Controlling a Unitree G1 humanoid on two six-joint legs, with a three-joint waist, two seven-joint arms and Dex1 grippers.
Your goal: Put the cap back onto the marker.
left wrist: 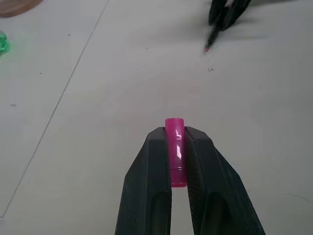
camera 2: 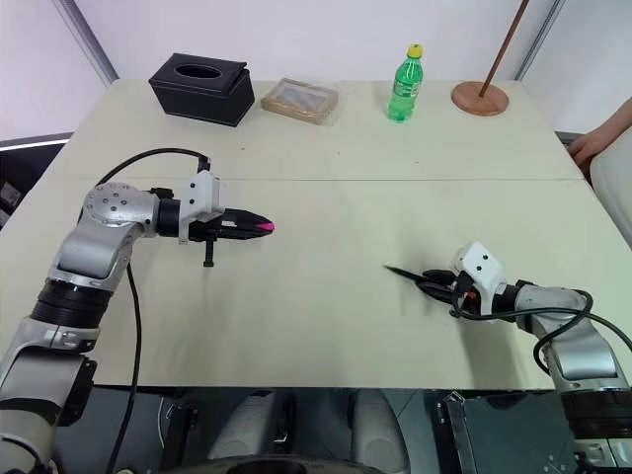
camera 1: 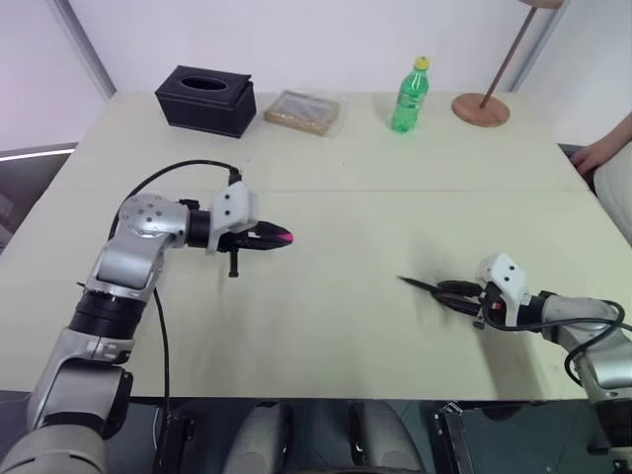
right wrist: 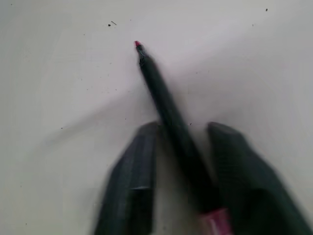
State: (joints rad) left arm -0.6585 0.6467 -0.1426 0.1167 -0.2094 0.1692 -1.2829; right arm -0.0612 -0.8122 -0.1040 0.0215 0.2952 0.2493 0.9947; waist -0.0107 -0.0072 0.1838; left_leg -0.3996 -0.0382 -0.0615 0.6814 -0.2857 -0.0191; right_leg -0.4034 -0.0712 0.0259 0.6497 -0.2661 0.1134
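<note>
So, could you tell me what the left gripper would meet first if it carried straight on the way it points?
Probably the marker. The left gripper, clamping the cap, aims across the bare table toward the marker's tip and the right gripper, though it may touch the tabletop first; depth is unclear.

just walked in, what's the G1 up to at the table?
It's recapping a marker. The left end effector is shut on the pink cap, held above the table. The right end effector, low at the table, straddles the black marker, whose pink tip points toward the cap; the fingers look not quite clamped in the wrist view. Cap and marker are well apart, so joining hasn't started.
</note>
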